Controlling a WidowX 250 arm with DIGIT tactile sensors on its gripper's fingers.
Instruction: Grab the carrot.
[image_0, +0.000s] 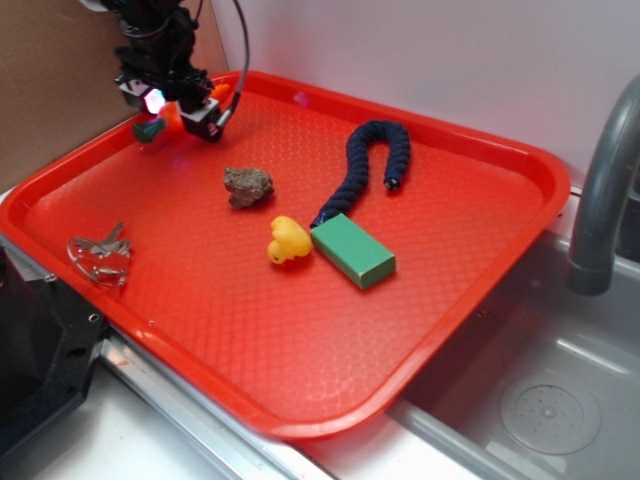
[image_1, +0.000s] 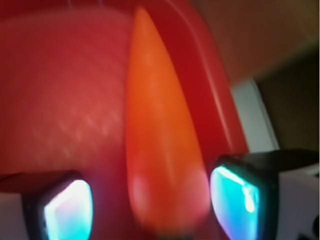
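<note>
Carrot (image_1: 160, 150) was the object of the task, but the largest thing seen was the red tray (image_0: 300, 340), which lay on the bench with one corner reaching over the edge of a steel sink (image_0: 540, 400). A grey faucet (image_0: 600, 200) rose at the right of the exterior view. At the tray's far left corner the black arm came down, and its pincer (image_0: 178, 112) was found low over the tray surface, with lit patches on its housing.

A dark blue braided cord (image_0: 372, 165) was curved in a hook shape near the tray's back rim. Its lower end was seen just beside a green block (image_0: 352, 250). A yellow rubber duck (image_0: 288, 241) was placed touching or nearly touching the block's left end. A brown lumpy rock (image_0: 248, 186) was set apart from these, toward the arm. A clear crumpled piece of plastic (image_0: 100, 258) was left near the tray's left rim.

In the wrist view the carrot was seen between the two fingers (image_1: 65, 207), its tip pointing away toward the tray rim. The fingers were drawn in close at its wide end, though firm contact could not be confirmed through the blur. In the exterior view its green stem end showed just left of the pincer.
</note>
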